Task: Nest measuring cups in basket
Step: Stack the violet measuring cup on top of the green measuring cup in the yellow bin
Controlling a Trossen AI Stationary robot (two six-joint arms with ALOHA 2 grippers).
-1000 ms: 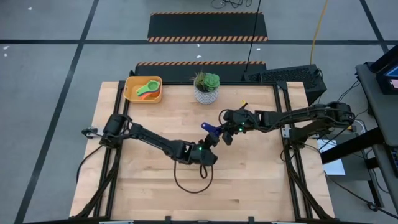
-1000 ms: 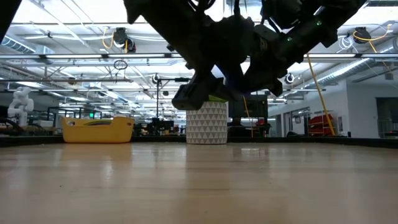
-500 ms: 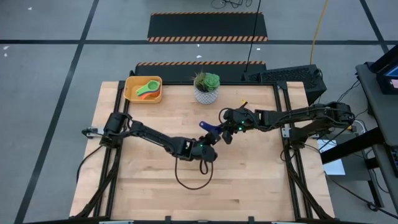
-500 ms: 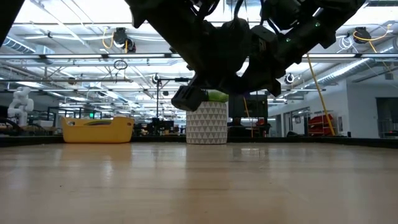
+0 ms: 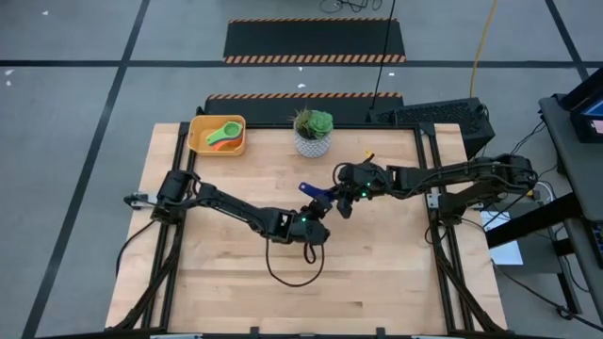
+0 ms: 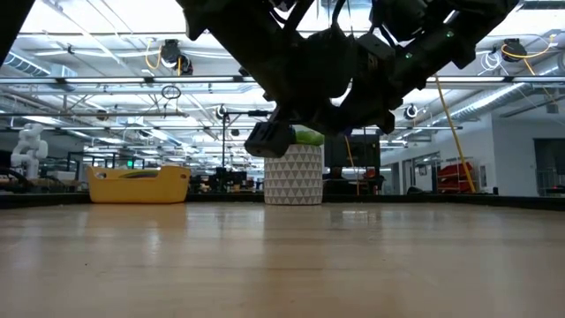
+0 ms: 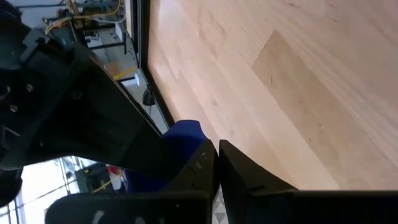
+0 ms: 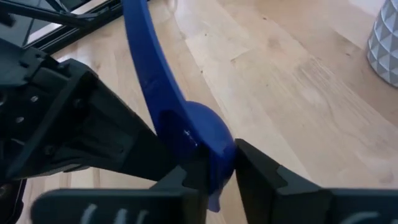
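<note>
A dark blue measuring cup [image 5: 312, 190] hangs above the middle of the table between my two grippers. My right gripper [image 5: 334, 197] reaches it from the table's right, and its fingers stand close on either side of the bowl's wall [image 8: 219, 155]. My left gripper [image 5: 318, 212] comes from the near left and is shut at the cup [image 7: 185, 132]. The yellow-orange basket [image 5: 196, 134] stands at the far left corner with a green cup [image 5: 226, 132] and an orange one in it. My left gripper is shut beside the cup's bowl, level and slanting in from the near left. Its own fingers [image 7: 202, 165] hide the place of contact. The cup is clear of the table. My right gripper has the bowl's rim wall [image 8: 222, 163] between its two fingers [image 8: 258, 168], coming level from the table's right. The handle [image 8: 142, 56] sticks out beyond the fingers toward the far left. I cannot tell whether both fingers still touch the wall.
A white patterned pot with a green plant [image 5: 313, 132] stands at the far edge, just behind the grippers. A dark cable loop [image 5: 287, 268] hangs above the wood from the left arm. Bare wood stretches between the grippers and the basket.
In the low view the blue of the cup that showed between the two grippers is now covered by dark fingers. Both hands have stayed about where they were, and the cup remains in the air between them.
</note>
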